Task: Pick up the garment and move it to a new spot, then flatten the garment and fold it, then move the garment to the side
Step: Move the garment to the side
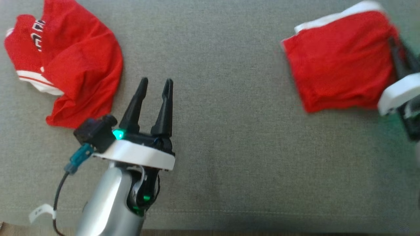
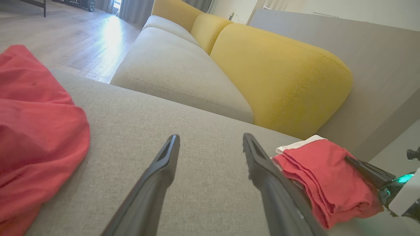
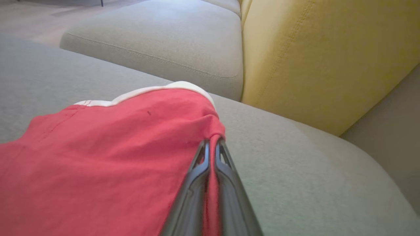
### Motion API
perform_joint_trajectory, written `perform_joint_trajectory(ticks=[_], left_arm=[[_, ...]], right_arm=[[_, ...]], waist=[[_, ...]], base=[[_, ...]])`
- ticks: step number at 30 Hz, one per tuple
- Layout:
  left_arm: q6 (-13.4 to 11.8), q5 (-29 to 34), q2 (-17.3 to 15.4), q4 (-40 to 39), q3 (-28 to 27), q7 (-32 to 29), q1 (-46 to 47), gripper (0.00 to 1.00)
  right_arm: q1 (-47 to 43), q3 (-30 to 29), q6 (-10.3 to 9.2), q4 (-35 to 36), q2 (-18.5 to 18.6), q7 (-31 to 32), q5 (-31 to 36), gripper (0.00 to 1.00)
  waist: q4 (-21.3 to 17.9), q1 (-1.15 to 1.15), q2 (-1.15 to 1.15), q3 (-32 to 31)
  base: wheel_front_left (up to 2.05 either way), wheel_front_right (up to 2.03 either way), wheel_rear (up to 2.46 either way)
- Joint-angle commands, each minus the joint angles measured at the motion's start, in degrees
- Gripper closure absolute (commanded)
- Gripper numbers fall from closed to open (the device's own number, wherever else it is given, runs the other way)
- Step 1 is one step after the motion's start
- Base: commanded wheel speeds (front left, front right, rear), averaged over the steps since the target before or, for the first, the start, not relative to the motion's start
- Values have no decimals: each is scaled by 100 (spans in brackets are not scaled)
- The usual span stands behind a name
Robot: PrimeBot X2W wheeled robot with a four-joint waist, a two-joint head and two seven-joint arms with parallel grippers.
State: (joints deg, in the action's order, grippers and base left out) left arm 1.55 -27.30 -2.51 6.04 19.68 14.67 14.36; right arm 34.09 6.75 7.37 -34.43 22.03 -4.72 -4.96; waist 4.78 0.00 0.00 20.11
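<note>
Right end effector point(image 3: 211, 146): fingers pressed together, a pinch of red cloth caught between them at the right-hand edge of the folded garment point(image 1: 338, 62). The garment lies in layers on the grey sofa seat point(image 1: 223, 131), toward the robot's right, with white trim point(image 3: 137, 93) along its far edge. Left end effector point(image 1: 157, 86): fingers spread wide, holding nothing, poised over bare seat between the two red pieces.

Step in hand, as I read it: the last one, shifting the folded piece aside. The grip takes one edge only; cannot tell how many layers are in it. Best to drag low along the cushion rather than lift high, so the stack does not hang open or unfold. Go slow, pull in line with the fold, let go once it lies flat.

Around: a second, crumpled garment point(image 1: 75, 59), red with white banding, at the robot's left, well apart from the folded one and just beside the left end effector. Yellow back cushion point(image 2: 279, 72) rises behind the seat; neighbouring seat cushion point(image 2: 177, 68) and wooden floor point(image 2: 65, 39) beyond. The seat curves away near the folded piece on the right, so cloth pulled too far could slide off
</note>
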Motion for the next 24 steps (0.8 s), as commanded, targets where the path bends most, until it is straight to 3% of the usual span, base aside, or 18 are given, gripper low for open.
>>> perform_joint_trajectory(ticks=[1,7,13,19,24], left_arm=[[18,79,-37,-219,-172,33,279,0],[25,84,-37,-236,-103,33,428,0],[27,79,-37,-256,-63,33,520,0],[48,109,-37,-268,-70,33,656,0],[56,53,-37,-333,-149,33,770,0]], right_arm=[[210,107,12,135,314,35,17,100],[552,141,12,-157,860,132,32,100],[829,-9,12,-442,1094,252,138,100],[1202,-511,12,-732,1252,413,692,100],[1476,-1255,12,-856,1342,578,1293,100]], waist=[[-59,0,0,110],[-119,0,0,289],[-182,0,0,500],[-233,0,0,767],[-222,0,0,1018]], base=[[0,0,0],[0,0,0],[0,0,0],[0,0,0],[0,0,0]])
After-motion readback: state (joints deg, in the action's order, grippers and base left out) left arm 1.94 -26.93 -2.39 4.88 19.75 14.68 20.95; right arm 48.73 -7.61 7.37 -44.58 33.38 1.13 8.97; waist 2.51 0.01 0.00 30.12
